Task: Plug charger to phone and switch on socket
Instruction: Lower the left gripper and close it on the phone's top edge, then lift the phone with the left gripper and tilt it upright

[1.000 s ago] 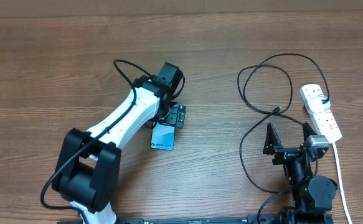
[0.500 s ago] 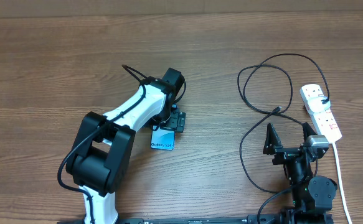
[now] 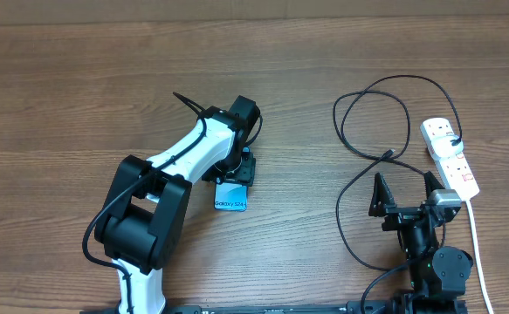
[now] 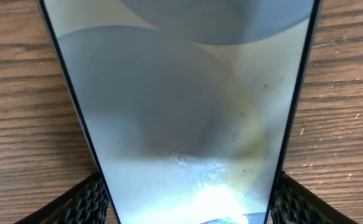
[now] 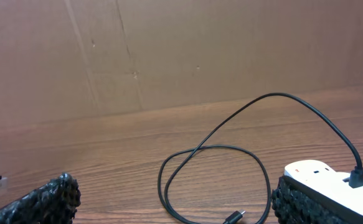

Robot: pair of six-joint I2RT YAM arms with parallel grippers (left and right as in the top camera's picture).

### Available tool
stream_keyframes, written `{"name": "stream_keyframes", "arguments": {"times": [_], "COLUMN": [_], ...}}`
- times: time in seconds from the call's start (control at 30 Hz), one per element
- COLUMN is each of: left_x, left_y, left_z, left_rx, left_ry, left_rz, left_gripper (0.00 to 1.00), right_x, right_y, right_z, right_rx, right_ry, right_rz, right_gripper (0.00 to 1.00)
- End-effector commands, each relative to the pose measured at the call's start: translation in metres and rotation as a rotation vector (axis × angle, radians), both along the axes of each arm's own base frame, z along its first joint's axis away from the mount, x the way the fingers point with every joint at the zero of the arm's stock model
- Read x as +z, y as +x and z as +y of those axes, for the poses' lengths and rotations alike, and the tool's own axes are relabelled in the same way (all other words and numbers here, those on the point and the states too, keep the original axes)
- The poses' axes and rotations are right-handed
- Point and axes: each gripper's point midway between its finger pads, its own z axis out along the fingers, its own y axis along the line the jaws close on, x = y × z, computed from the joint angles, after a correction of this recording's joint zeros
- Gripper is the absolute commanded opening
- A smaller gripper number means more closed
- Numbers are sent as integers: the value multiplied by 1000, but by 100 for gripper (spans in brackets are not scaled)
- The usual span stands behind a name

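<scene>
Left arm is stretched forward, left tool [image 3: 236,174] lowered and closing around the phone [image 3: 230,197] on the bench [image 3: 62,105]. Right arm is found folded, right tool [image 3: 404,194] apart.

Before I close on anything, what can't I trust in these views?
The phone's ports: too small overhead, one end under the left gripper; left wrist frame cuts both ends off.
Whether left fingers touch the phone: cropped at left wrist's bottom edge.
The socket's switch positions: too small overhead, cropped in right wrist.
The charger tip's orientation: tiny overhead, at right wrist's bottom edge.
</scene>
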Motion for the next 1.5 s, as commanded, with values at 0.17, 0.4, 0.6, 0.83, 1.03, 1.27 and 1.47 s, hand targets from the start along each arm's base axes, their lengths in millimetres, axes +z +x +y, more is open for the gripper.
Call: {"name": "stream_keyframes", "arguments": {"times": [0.17,0.4,0.6,0.83,1.03,1.27,1.47], "left_x": [-14,1,32,54,73,101,118], "left_y": [-8,6,28,33,28,18,3], "left_z": [4,1,-6,-13,-21,-18,-22], "left_rx": [-11,-1,10,11,14,22,56], "left_ry": [34,20,-2,-26,-69,-62,-159], "left_rz": [46,20,-22,-18,21,73,175], "left_gripper": [64,63,60,60,60,60,59], "right_x": [-2,-2,-2,-2,-2,-2,-2], "right_y": [0,0,0,0,0,0,0], "right_z": [-1,-1,-1,-1,-1,-1,-1], "right_rx": [-8,-8,-8,-8,-8,-8,-8], "right_ry": [-1,-1,-1,-1,-1,-1,-1], "right_rz": [-3,-3,-3,-3,-3,-3,-3], "right_gripper": [100,100,100,100,100,100,100]}}
